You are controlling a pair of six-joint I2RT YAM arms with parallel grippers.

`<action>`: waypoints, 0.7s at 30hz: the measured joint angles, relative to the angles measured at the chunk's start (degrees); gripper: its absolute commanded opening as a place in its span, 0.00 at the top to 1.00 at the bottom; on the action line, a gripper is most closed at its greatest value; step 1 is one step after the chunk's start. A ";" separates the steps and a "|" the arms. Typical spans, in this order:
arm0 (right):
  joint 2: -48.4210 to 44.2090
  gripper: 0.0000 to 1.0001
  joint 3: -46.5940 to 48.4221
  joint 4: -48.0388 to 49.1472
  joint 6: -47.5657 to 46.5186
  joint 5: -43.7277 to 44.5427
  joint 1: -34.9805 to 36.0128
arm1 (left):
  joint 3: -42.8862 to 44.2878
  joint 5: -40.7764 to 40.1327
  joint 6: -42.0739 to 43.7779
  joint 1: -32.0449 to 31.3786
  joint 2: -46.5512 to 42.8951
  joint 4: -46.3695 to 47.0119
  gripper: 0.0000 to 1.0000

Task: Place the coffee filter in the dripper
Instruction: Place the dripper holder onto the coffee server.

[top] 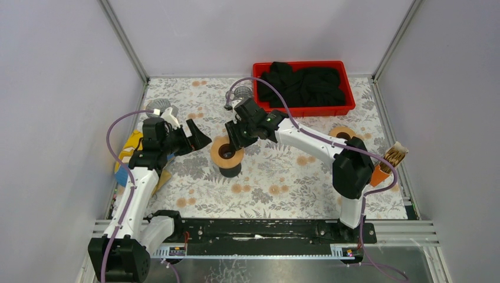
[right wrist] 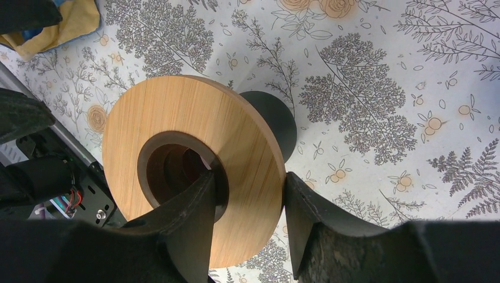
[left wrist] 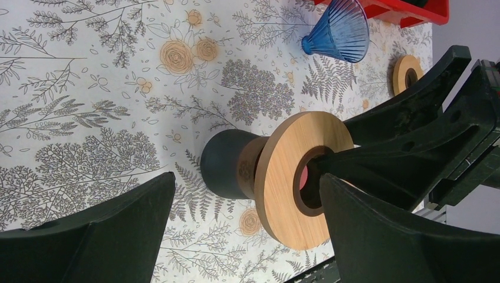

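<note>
Across the table (top: 277,177), with the red bin (top: 303,111) at its far right, the work sits at the centre. Your right gripper (right wrist: 247,212) is about half closed on the wooden ring (right wrist: 177,112) of the stand, one finger down the hole and the other outside the rim. Your left gripper (top: 199,137) hangs just left of it, jaws fully apart and holding nothing. The step looks like steadying or shifting that stand, so keep the ring level over its black base (left wrist: 221,162) and set it down square. Take the inner finger out of the hole before any paper comes near, since it blocks the opening. What look like the filters (top: 395,155) stand as tan papers in an orange holder at the right edge, well apart from both grippers and not yet touched. The right arm is the likelier one to fetch one. The overhead view alone shows those papers. Only the left wrist view shows the blue glass cone (left wrist: 339,32), standing upright near the bin, and a reddish interior below the ring. The right wrist view best shows how the fingers straddle the ring. Whether the cone or the ringed stand is the intended dripper, you cannot settle from here.
</note>
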 measured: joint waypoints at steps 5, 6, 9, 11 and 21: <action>0.00 0.50 0.15 -0.04 -0.02 0.46 0.00 | 0.00 0.90 0.11 0.15 0.00 0.00 0.00; 0.00 0.50 0.15 -0.04 -0.02 0.57 0.00 | 0.00 1.01 0.13 0.20 0.00 0.00 0.00; 0.00 0.46 0.15 -0.04 -0.04 0.96 0.04 | 0.00 1.38 0.15 0.22 0.00 0.00 0.00; 0.00 0.43 0.15 0.00 -0.02 0.96 0.04 | 0.00 1.64 0.15 0.22 0.00 0.00 0.00; 0.00 0.38 0.15 0.07 -0.02 0.81 0.07 | 0.00 2.12 0.17 0.22 0.11 0.00 0.00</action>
